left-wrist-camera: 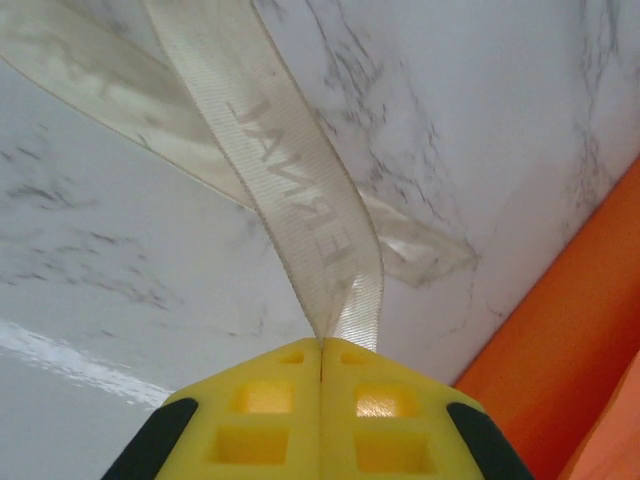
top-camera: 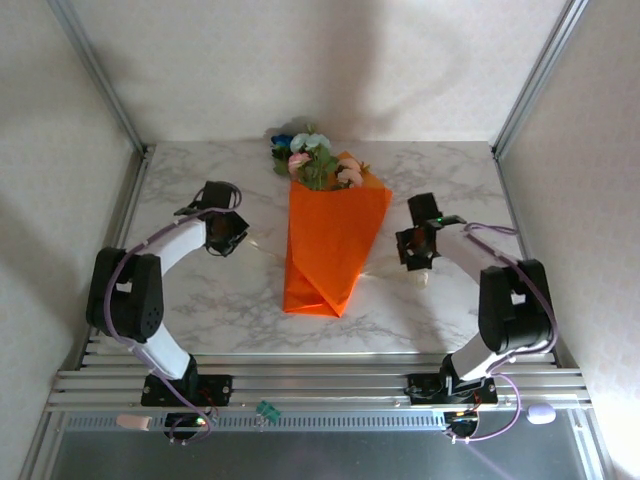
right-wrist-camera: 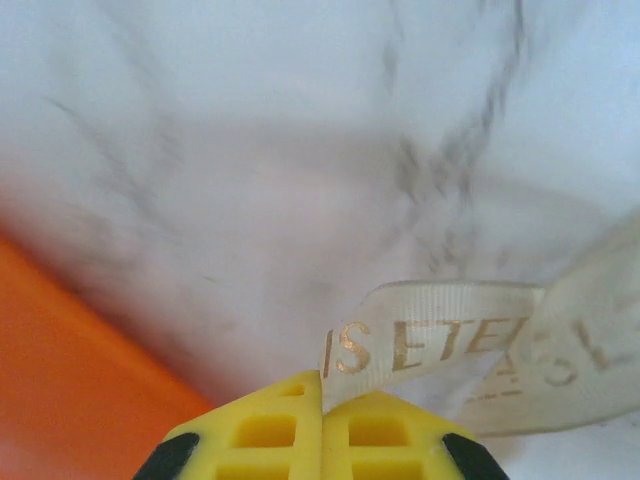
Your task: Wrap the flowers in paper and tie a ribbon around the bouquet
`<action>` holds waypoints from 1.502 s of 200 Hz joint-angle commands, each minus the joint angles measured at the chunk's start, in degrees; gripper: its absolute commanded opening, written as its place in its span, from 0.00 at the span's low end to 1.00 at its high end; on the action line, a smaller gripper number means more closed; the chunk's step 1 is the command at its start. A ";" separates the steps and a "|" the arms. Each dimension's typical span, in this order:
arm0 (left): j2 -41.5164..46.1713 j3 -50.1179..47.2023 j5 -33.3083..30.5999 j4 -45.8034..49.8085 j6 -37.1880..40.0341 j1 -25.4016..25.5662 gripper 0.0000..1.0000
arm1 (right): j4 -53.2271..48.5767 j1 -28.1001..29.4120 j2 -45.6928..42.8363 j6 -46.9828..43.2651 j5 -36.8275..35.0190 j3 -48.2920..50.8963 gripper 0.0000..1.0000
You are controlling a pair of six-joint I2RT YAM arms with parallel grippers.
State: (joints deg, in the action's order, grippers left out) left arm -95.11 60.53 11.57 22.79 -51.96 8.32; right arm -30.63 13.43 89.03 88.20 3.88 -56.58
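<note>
One marble table (top-camera: 200,290) and one bouquet (top-camera: 325,215) lying down the middle of it. The orange paper (top-camera: 335,260) is folded into a cone with its point toward the arm bases, and the flowers (top-camera: 312,160) poke out of the wide far end. I can see pink, white and blue blooms plus some green leaves.

Two arms (top-camera: 130,290), one on each side of the cone, so two grippers as well. From above, the left gripper (top-camera: 226,232) sits apart from the paper's left edge. The right gripper (top-camera: 418,255) is near the right edge, with a strip of bare marble between them.

The top view is not much good for the ribbon (left-wrist-camera: 300,200), it's only faint from up there. The wrist cams are where it shows up clearly. On the left wrist cam the yellow jaws are pressed together with the ribbon clamped right at the tips. It runs up and away over the marble, and a second stretch of it lies flat behind. Orange paper fills the lower right corner.

The right wrist cam is blurrier. Those jaws are also clamped on a ribbon end that bends off to the right, with gold lettering (right-wrist-camera: 430,345) on it. The orange edge is at lower left.

I can't tell from these pics whether both ends belong to one strip.
</note>
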 commanded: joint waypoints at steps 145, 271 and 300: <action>4.34 3.18 -2.53 4.20 2.39 -8.32 0.00 | 3.16 -16.31 -21.71 -6.03 -8.10 5.06 0.00; -5.31 15.48 2.75 5.32 8.96 4.68 0.00 | -17.81 -6.44 -7.55 -49.31 -14.17 -19.13 0.00; -9.82 20.96 0.37 9.13 9.46 9.24 0.00 | -21.03 -5.70 -3.27 -52.80 -20.26 -24.72 0.00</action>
State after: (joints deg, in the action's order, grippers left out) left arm -101.97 77.21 14.76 27.77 -44.27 14.68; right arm -45.15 7.68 82.56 42.48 -7.33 -76.62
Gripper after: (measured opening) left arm 0.013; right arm 0.056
